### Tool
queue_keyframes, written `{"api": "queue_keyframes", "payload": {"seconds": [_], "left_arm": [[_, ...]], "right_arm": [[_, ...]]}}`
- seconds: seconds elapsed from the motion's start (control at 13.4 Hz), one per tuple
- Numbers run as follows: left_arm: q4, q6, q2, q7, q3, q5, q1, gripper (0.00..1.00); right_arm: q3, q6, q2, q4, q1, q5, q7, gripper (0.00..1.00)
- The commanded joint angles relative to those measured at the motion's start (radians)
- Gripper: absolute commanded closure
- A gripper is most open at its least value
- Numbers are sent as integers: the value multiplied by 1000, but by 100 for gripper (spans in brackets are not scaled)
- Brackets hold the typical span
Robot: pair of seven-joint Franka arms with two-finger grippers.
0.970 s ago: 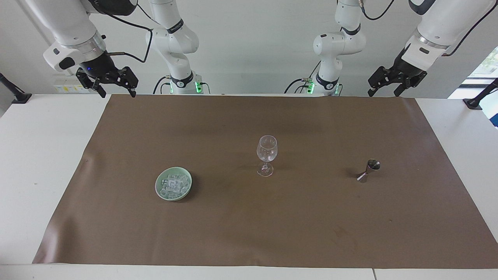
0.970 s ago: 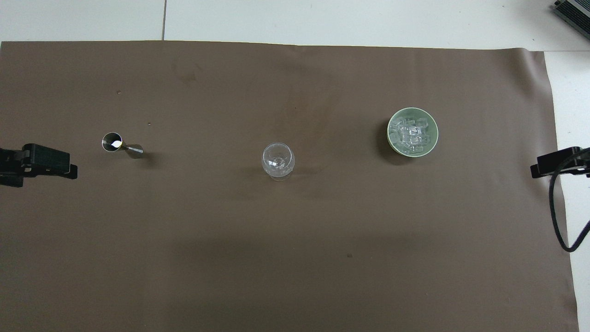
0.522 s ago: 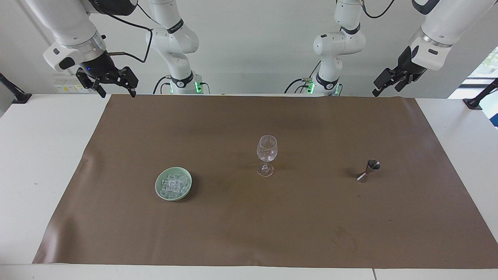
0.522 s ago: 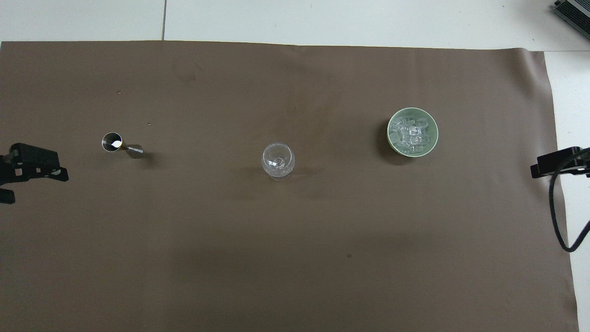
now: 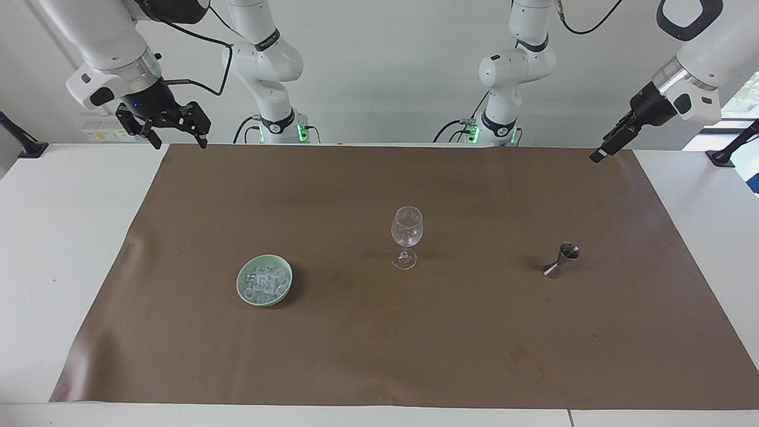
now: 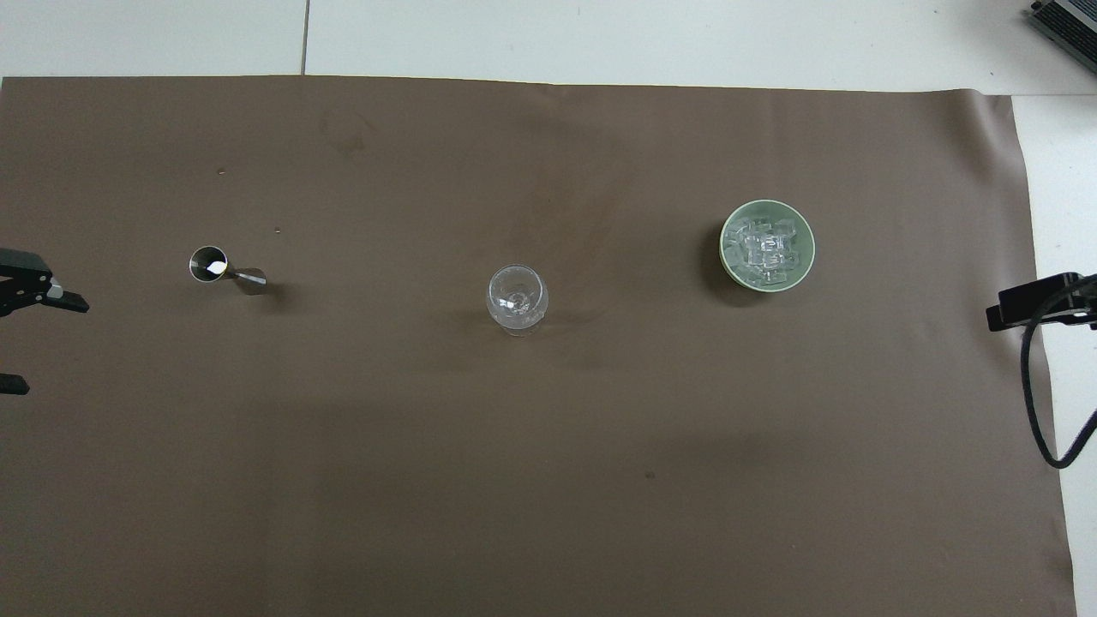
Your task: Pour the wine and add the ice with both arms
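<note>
Two arms hang over the brown mat's (image 5: 379, 344) robot-side corners; the left gripper (image 5: 609, 146) has swung outward and turned edge-on since a second ago, fingers spread, while the right gripper (image 5: 176, 129) waits unchanged, also spread. Ice (image 5: 265, 281) fills the green dish (image 5: 242, 286), wine glass (image 5: 407, 235) mid-mat, jigger (image 5: 562, 260) toward the left arm's end, open mat around all three

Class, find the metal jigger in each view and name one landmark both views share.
Facing view: jigger stands on the brown mat toward the picture's right.
Overhead view: jigger toward the picture's left.
Shared landmark: the wine glass at mid-mat, between jigger and ice dish.
</note>
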State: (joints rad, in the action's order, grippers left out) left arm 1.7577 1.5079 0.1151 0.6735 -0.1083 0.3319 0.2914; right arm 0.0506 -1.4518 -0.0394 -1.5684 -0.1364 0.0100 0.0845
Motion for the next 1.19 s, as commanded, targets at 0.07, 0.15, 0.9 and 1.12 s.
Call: {"api": "queue_keyframes", "payload": {"seconds": [0.07,0.15,0.9,1.12], "left_arm": [[65,61,-46,37,-8,123,100,0],[74,80,-61,56,-8,136,113,0],[123,186,-195,232,-8,295,175,0],[121,170,-218,233,-8,325,219,0]], "right_arm": [[3,7,-11,-4,-6,4,12,0],[3,5,-11,-4,-6,4,12,0],[3,7,-11,-4,-6,4,12,0],[3,5,-11,-4,-5,4,11,0]]}}
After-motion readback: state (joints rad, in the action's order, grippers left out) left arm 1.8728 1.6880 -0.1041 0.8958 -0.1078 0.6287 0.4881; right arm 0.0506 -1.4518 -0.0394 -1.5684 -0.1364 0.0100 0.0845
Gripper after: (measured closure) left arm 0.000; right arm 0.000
